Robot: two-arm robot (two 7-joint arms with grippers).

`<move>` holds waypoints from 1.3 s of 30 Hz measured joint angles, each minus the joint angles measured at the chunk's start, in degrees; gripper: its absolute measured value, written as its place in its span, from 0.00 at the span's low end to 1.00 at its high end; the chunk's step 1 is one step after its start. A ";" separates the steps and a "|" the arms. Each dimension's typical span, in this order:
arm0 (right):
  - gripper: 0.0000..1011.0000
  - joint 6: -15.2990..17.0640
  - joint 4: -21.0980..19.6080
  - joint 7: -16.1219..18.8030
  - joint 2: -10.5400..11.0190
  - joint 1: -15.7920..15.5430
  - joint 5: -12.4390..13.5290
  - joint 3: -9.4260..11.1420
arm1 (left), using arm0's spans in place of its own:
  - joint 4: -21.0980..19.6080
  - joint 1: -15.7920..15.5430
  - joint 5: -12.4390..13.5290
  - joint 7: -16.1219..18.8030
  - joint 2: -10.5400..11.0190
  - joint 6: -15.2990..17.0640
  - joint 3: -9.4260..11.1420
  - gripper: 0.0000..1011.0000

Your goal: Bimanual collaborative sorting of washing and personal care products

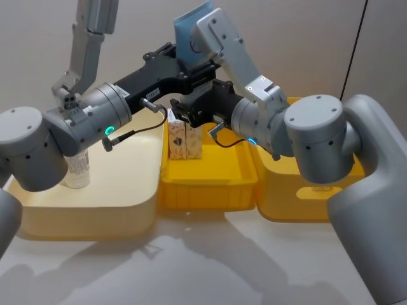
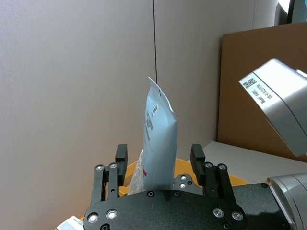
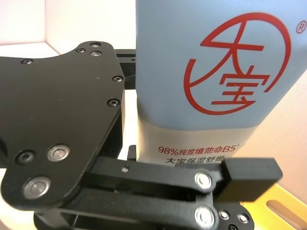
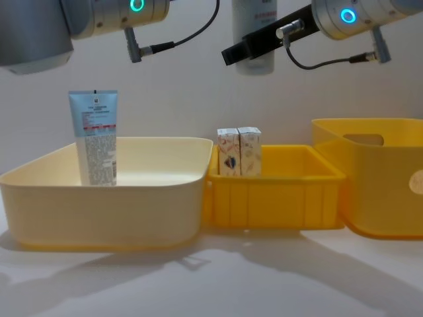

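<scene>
A pale blue squeeze tube (image 1: 193,27) with a red logo (image 3: 216,52) is held upright high above the yellow tray. My right gripper (image 1: 198,108) is shut on its lower white end (image 4: 254,33), with a black finger crossing it (image 4: 264,36). My left gripper (image 2: 159,155) is open around the tube's middle (image 2: 160,139), a gap on each side. A second tube (image 4: 94,135) stands in the cream bin (image 4: 165,198). Two small printed cartons (image 4: 239,150) stand side by side in the yellow tray (image 1: 206,184).
A deep yellow bin (image 4: 383,178) stands right of the tray, touching it. The three containers sit in a row on a white table (image 4: 211,277). A brown board (image 2: 259,86) stands behind against the wall.
</scene>
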 joint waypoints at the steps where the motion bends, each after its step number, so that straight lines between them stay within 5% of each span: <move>1: 0.66 0.00 0.00 0.00 0.00 0.00 0.00 0.02 | 0.00 0.00 0.00 0.00 0.00 0.00 0.00 0.81; 9: 0.66 -0.81 -0.46 -0.03 0.73 -0.25 -0.27 0.73 | 0.02 0.00 0.00 0.01 0.02 0.00 0.00 0.99; 28: 0.65 1.03 -4.16 -2.20 7.23 -3.19 -2.47 6.81 | 0.06 0.00 0.00 0.06 0.02 0.00 0.00 0.99; 39: 0.66 4.87 -2.44 -6.29 6.86 -2.43 -4.24 10.11 | 0.06 0.00 0.00 0.06 0.02 0.00 -0.01 0.99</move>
